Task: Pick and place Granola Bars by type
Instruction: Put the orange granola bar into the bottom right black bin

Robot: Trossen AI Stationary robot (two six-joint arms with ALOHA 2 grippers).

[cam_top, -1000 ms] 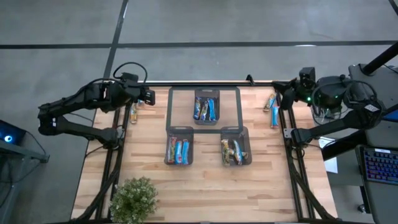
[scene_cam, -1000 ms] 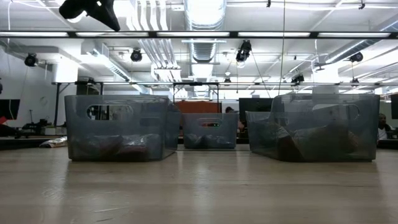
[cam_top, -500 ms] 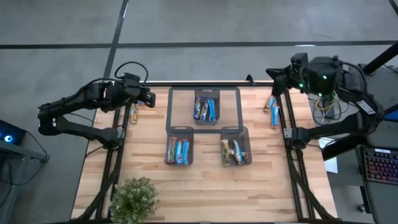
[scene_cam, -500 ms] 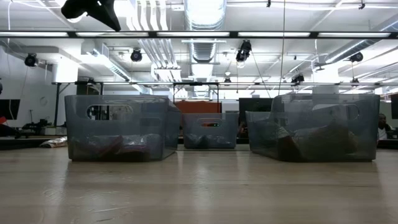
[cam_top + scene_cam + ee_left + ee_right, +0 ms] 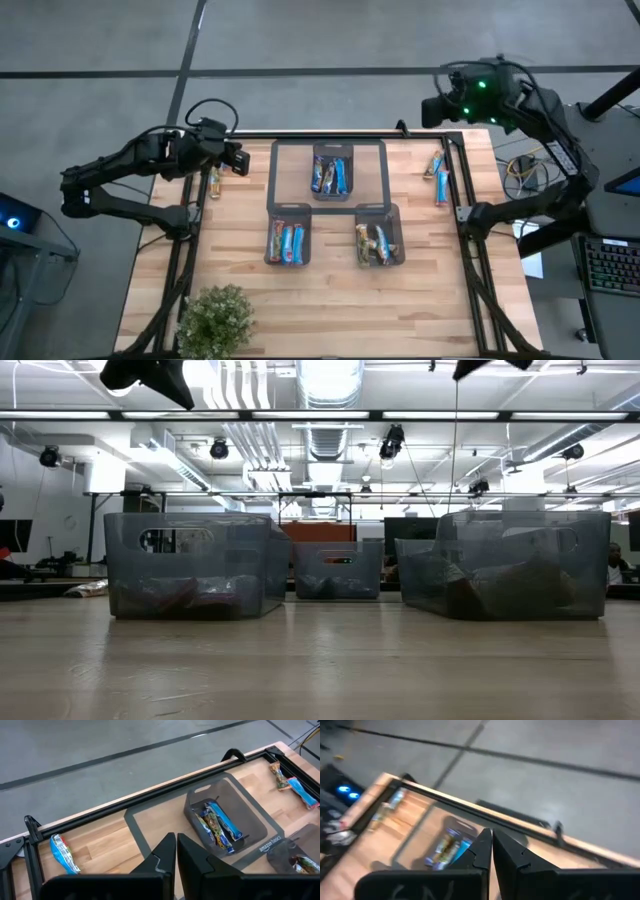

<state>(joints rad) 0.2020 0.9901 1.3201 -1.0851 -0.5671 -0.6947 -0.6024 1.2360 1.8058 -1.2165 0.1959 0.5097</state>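
Granola bars lie in three dark see-through plastic bins: the far bin [image 5: 332, 170], the near-left bin [image 5: 287, 241] and the near-right bin [image 5: 378, 241]. Two loose bars, one gold and one blue, lie flat at the table's far-left edge, the blue one also seen in the left wrist view. Two loose bars [image 5: 437, 176] lie flat at the far-right edge. My left gripper [image 5: 238, 160] hovers shut above the far-left corner, near the loose bars. My right gripper [image 5: 432, 108] is shut, raised high beyond the table's far-right corner.
A potted plant [image 5: 215, 319] stands at the near-left corner. A black rail [image 5: 330, 133] runs along the far edge, with frame posts down both sides. Bare wood [image 5: 340, 310] spreads across the near half. A keyboard [image 5: 610, 265] sits off the table's right.
My right arm has swung away from the far-right corner, out beyond the table's far edge, and its gripper has turned to look back over the table. It now shows at the top of the low view.
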